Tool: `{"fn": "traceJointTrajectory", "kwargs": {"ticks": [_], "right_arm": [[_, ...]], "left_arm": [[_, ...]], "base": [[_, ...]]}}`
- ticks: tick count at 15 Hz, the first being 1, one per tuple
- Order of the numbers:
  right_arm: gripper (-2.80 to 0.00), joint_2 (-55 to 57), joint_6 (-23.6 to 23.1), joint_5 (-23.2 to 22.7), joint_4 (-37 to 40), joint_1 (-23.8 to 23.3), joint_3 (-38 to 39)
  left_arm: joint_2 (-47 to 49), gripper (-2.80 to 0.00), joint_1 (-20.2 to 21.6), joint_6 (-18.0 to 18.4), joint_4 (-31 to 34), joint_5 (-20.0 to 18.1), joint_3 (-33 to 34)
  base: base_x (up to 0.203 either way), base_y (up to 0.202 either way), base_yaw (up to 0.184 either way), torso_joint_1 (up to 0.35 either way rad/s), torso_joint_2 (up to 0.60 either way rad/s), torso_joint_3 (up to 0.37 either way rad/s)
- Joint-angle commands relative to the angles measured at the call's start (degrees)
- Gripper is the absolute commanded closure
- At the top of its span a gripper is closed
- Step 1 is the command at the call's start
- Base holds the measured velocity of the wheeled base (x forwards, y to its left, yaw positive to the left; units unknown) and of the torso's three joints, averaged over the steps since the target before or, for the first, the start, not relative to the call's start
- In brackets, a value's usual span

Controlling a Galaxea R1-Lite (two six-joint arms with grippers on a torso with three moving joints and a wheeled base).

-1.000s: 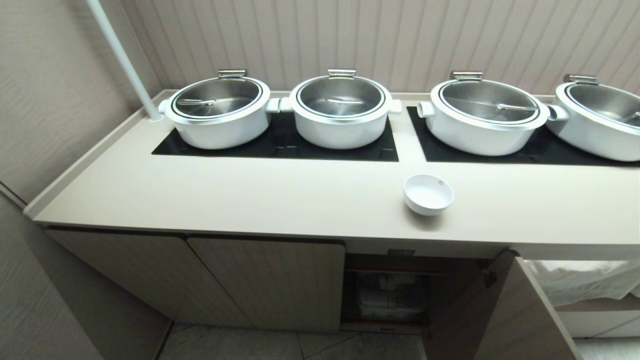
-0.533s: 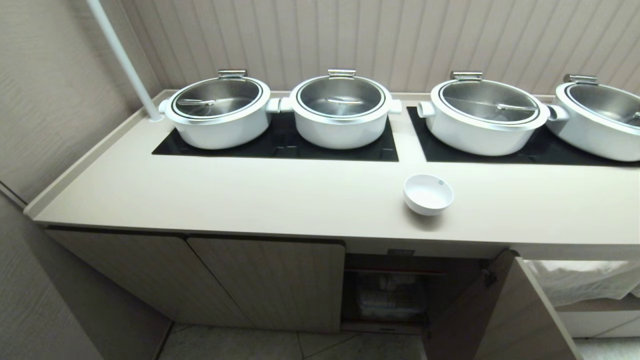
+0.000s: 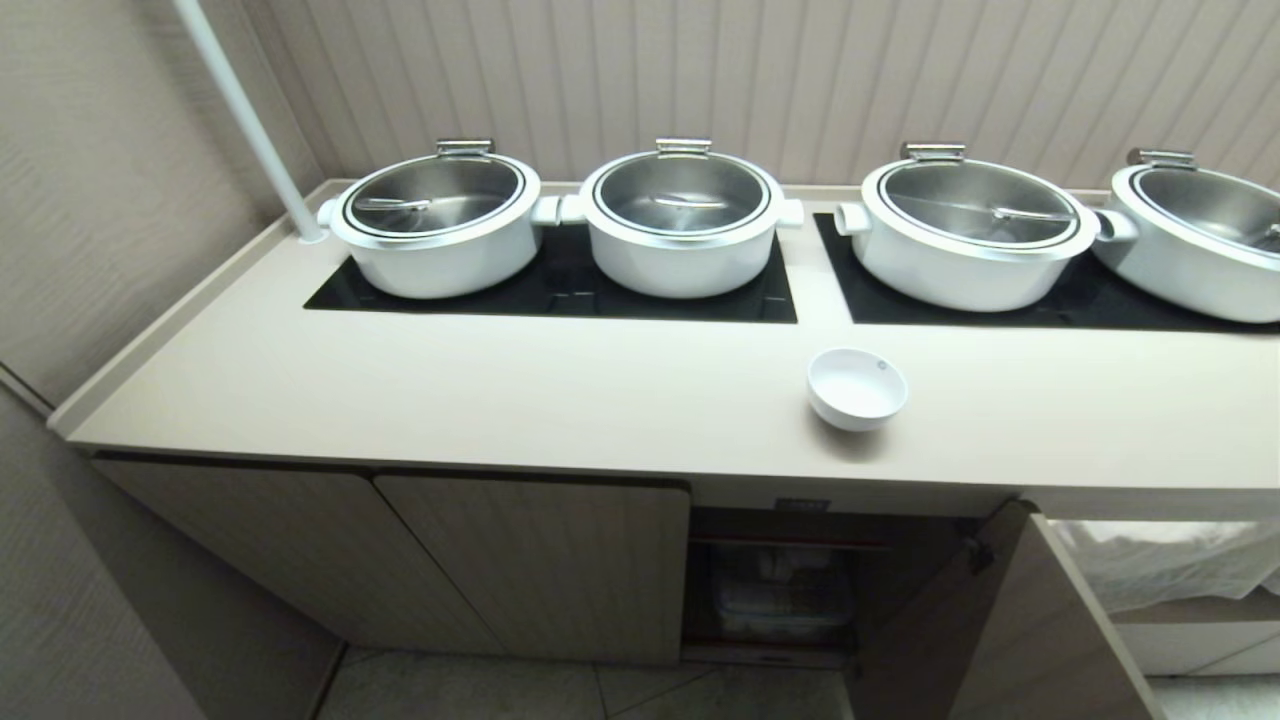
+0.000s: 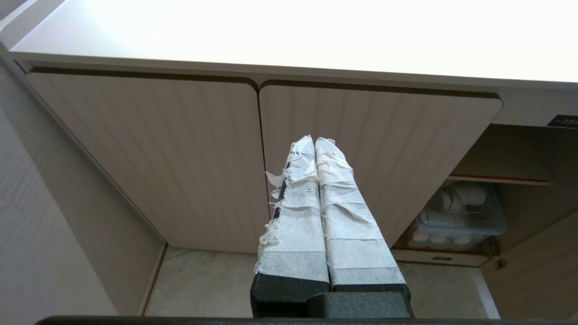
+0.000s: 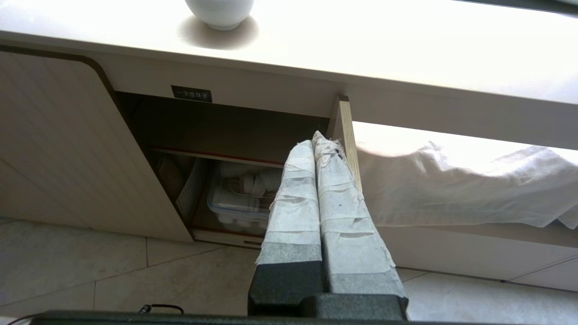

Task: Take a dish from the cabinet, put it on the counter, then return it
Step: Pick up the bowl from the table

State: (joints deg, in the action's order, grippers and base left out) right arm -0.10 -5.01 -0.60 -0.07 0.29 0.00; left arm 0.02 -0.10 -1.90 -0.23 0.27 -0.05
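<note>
The dish [image 3: 857, 388], a small white bowl, stands upright on the counter [image 3: 600, 400] near its front edge, and its base shows in the right wrist view [image 5: 220, 11]. Below it the cabinet [image 3: 530, 570] has one compartment open, its door [image 3: 1010, 630] swung out to the right under a black label [image 5: 191, 94]. My right gripper [image 5: 313, 140] is shut and empty, low before that open compartment. My left gripper [image 4: 314, 141] is shut and empty, facing the closed doors [image 4: 180, 158]. Neither arm shows in the head view.
Several big white pots [image 3: 435, 235] with glass lids sit on black hob panels [image 3: 560, 300] along the back. A clear plastic box [image 5: 239, 198] of white items fills the open shelf. White cloth [image 3: 1170, 560] hangs right of the door. A white pole [image 3: 250, 130] rises at the left corner.
</note>
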Motion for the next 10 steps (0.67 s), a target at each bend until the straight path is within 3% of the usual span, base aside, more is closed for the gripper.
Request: {"fn": "traceJointTrajectory", "kwargs": {"ticks": [1,10], "right_arm": [[0.00,0.10,-0.01,-0.02,-0.01,0.06,0.00],[0.00,0.10,0.00,-0.02,-0.01,-0.03,0.00]], "left_arm": [[-0.02,0.00,0.01,-0.03,-0.03,0.00,0.04],[-0.02,0.00,0.01,-0.03,-0.03,0.08,-0.04]], "base": [[0.000,0.000,0.000,0.000,0.00,0.000],[0.000,0.000,0.000,0.000,0.00,0.000]]}}
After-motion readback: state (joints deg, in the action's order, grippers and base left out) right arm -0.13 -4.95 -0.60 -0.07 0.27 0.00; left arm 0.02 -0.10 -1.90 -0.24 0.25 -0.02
